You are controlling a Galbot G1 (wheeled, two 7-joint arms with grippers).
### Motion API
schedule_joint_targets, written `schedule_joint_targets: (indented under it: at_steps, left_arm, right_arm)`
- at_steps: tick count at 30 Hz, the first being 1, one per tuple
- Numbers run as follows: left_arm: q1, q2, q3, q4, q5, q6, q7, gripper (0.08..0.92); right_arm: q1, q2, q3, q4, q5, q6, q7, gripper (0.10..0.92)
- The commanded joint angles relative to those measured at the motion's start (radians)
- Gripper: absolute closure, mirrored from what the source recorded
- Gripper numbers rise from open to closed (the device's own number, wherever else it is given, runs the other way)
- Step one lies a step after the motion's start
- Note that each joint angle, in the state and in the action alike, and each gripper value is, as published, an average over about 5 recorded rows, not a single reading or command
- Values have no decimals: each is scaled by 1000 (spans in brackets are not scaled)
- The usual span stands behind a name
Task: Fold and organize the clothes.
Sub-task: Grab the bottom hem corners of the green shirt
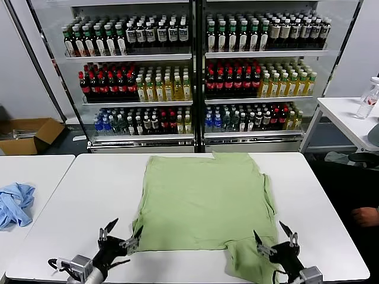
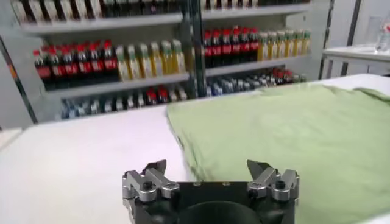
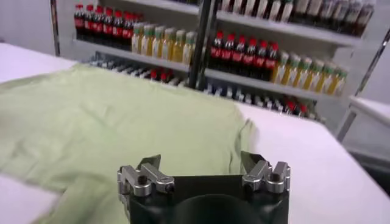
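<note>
The green shirt [image 1: 204, 201] lies flat on the white table [image 1: 308, 195]; the left gripper [image 1: 120, 234] and the right gripper [image 1: 273, 239] hover at its near edge, fingers apart.

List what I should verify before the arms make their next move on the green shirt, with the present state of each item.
1. Green shirt lies spread flat on the white table: ok, though its near right corner hangs toward the table's front edge.
2. Left tool open and empty: ok; it sits at the shirt's near left corner.
3. Right tool open and empty: ok; it sits at the near right part of the shirt.
4. Nothing lying on the shirt: ok.
5. Blue garment kept apart: ok, it is on the neighbouring table to the left.
6. Buttons and printed side facing up: cannot tell; only plain green fabric shows.
</note>
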State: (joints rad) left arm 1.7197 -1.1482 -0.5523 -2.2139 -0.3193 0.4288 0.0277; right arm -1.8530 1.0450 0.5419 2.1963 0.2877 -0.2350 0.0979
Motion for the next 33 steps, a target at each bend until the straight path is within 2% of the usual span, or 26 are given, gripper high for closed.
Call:
schedule_joint_targets:
  at_steps: [1,13,21,33]
  left_arm:
    - [81,5,10,-50,-39,104,-43,177]
    - [-21,-28,10,73,-16,73,-27,191]
    - [-29,-38,21,102,31,71,-8,380]
    - [-34,-43,35,113,47,40,0,735]
  right_arm:
    - [-76,-6,-13,-2,37,1,24,203]
    - [-79,9,-31,-31,39,-1,41,223]
    - [-55,6,-46,-38,87,-3,42,439]
    - [-18,-2,-44,-48,114,-7,46,786]
